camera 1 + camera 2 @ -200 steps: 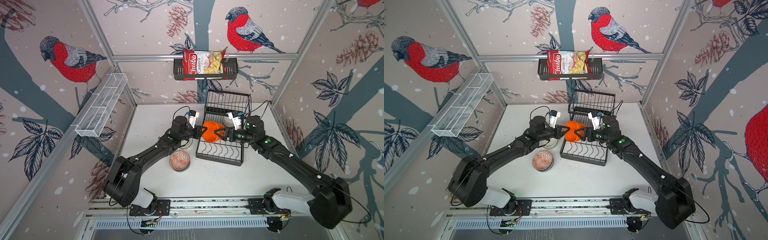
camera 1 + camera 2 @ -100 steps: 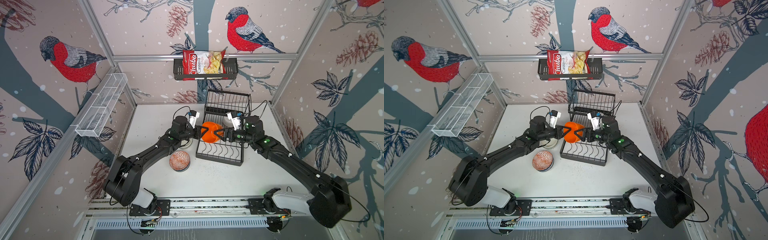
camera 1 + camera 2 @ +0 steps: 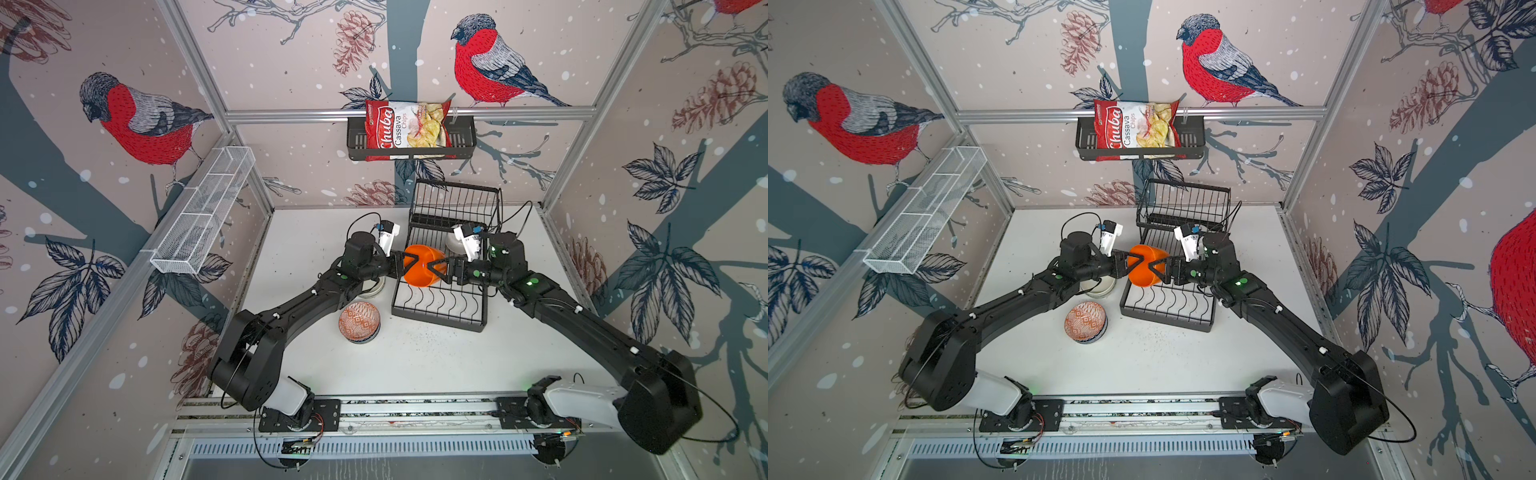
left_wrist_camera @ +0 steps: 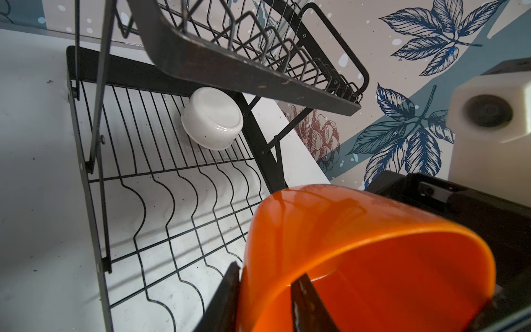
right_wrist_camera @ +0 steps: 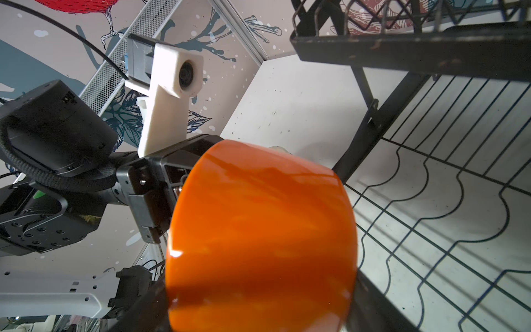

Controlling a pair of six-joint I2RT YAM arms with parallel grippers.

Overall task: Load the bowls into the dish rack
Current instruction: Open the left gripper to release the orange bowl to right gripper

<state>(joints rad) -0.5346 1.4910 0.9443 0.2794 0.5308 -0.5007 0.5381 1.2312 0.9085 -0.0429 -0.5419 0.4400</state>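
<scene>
- High on the left wall: a long white mesh tray (image 3: pixel 203 212).
- On the white surface (image 3: pixel 415 361), left of the dish rack (image 3: pixel 438 321): an orange-red patterned bowl (image 3: pixel 359 319), open side up. It sits in a dark blue bowl (image 3: pixel 361 340); only the blue one's edge shows.
- Just behind those two: a cream bowl (image 3: pixel 374 289) on the surface, half hidden under the left arm (image 3: pixel 291 307).
- left jaws: at the left edge of the orange bowl (image 3: pixel 420 279) in both top views. The left wrist view shows one finger (image 4: pixel 225 299) outside the rim & one (image 4: pixel 309 307) inside, w/ a small gap. So they are spread a little round the rim, not squeezing it.
- Orange bowl: up in the air, tipped on its side, mouth toward the left arm. It hangs over the flat wavy-wire part of the dish rack, not touching it.
- Back wall, mid: a red chip bag (image 3: pixel 405 129) stands in a black wall basket (image 3: pixel 461 139).
- right jaws: wide apart but pinching the orange bowl, one finger on each side of its round body.
- White bowl (image 4: pixel 212 122): in the rack, on the straight wires under the raised basket (image 3: pixel 455 203), tipped w/ its bottom showing. From above the right wrist camera hides part of it.
</scene>
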